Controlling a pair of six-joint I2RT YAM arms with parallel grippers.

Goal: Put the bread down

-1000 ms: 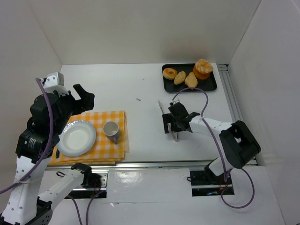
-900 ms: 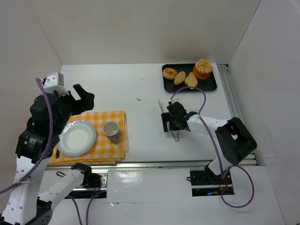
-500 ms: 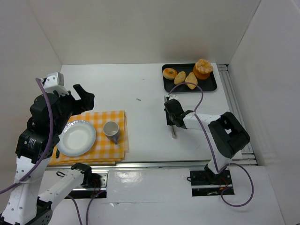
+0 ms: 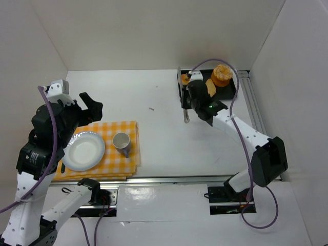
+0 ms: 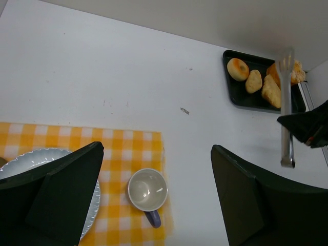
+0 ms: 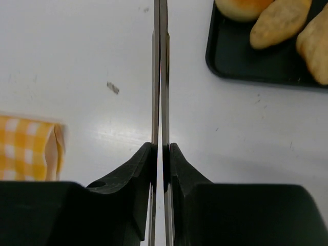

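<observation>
Right gripper (image 6: 160, 154), jaws closed on the tongs (image 6: 160, 77), which they pinch so that the 2 arms lie flat together. We read this as a firm hold for carrying the tool, since arms pressed this tight cannot admit a piece. No bread shows between the arms, though their tips run off the top of the wrist view. Just ahead and to the right of the jaws sits the black tray (image 6: 241, 69), and the bread (image 5: 270, 91) lies in it untouched: a round bun (image 6: 243, 6) nearest the tongs, then a long roll (image 6: 279, 23), with an orange cake (image 4: 222, 75) at the tray's far side. We judge that the grip must relax to let the arms spread before a piece can be taken. A small speck (image 6: 113, 88) lies on the table (image 4: 154, 92) left of the tongs and obstructs nothing. Well apart, to the near left, a checked cloth (image 4: 130, 164) carries the plate (image 4: 84, 151), the likely destination, and a cup (image 4: 121, 141) just beside it, which stands between the tray and the plate. Left gripper (image 4: 91, 107), jaws open and empty, hangs above the cloth's far edge near the plate, close to any approach to it.
</observation>
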